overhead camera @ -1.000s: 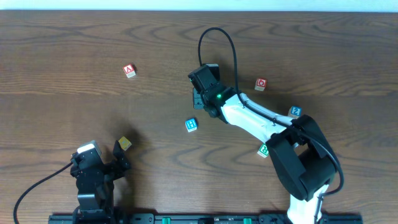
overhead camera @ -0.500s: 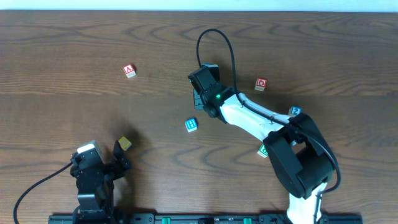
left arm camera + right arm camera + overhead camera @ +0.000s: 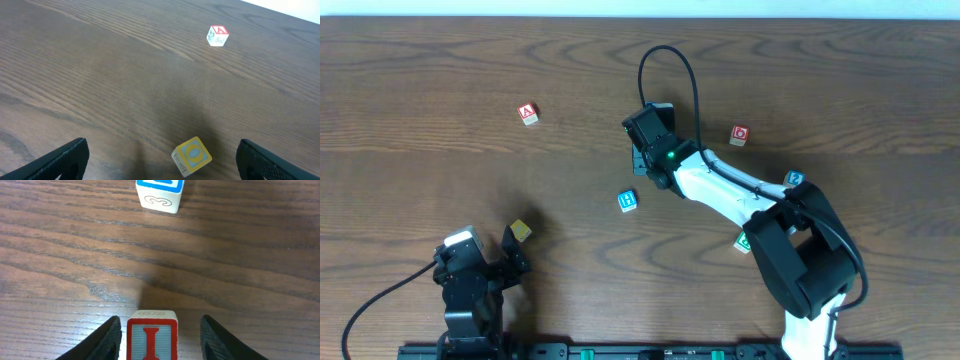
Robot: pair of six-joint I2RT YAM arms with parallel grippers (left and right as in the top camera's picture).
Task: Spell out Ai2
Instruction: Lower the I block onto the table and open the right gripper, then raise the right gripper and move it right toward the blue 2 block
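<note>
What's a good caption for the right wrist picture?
Right gripper, open, flanks the I cube; a blue cube sits ahead.

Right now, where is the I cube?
In the right wrist view, the I cube sits on the table between the open fingers of the right gripper, a gap on each side, with a blue cube ahead of it.

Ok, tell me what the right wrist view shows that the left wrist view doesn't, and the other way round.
Right wrist only: the red I cube between its fingers, and a blue-topped cube ahead. Left wrist only: the red A cube far off and a yellow cube near. Both: the wood table and open jaws.
</note>
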